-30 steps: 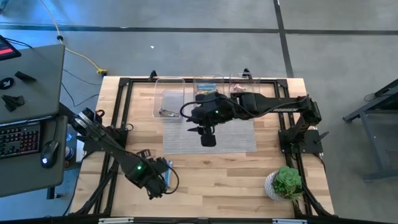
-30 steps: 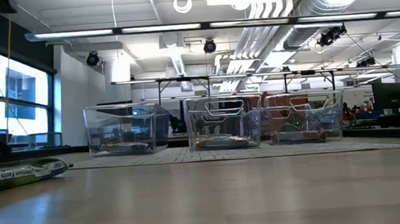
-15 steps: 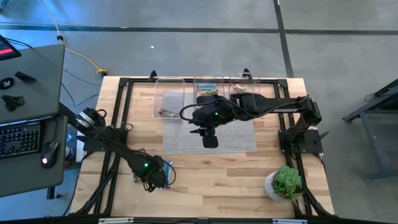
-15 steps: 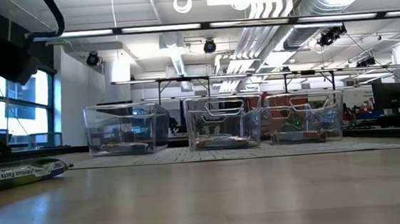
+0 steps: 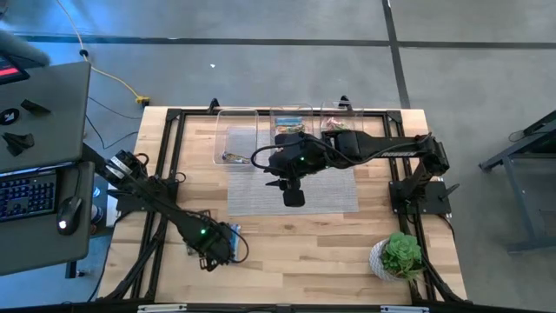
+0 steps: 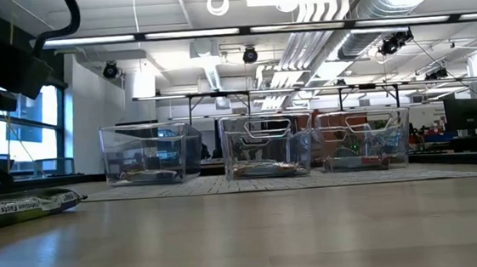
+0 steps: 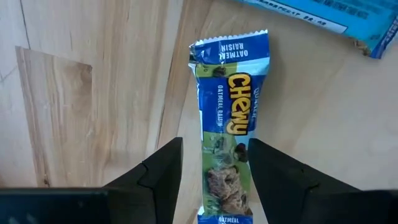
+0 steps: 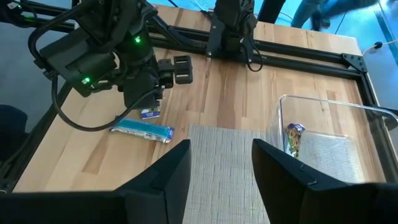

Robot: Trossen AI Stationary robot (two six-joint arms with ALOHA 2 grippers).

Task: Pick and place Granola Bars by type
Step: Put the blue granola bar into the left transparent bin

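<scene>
Overhead, left hand (image 5: 217, 248) is hovering low over the wooden surface (image 5: 304, 252), well away from the three clear bins (image 5: 287, 130); right hand (image 5: 292, 193) is hanging open over the grey mat (image 5: 334, 196). Wrist camera: open fingers (image 7: 158, 171) are straddling a blue Chewy bar (image 7: 227, 127) lying flat, another blue bar (image 7: 323, 18) lying just beyond it.

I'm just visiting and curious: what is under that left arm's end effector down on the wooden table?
A blue Chewy granola bar lies flat on the table between the open fingers of the left end effector. Another blue bar lies beside it. The first bar's near end is out of view.
</scene>
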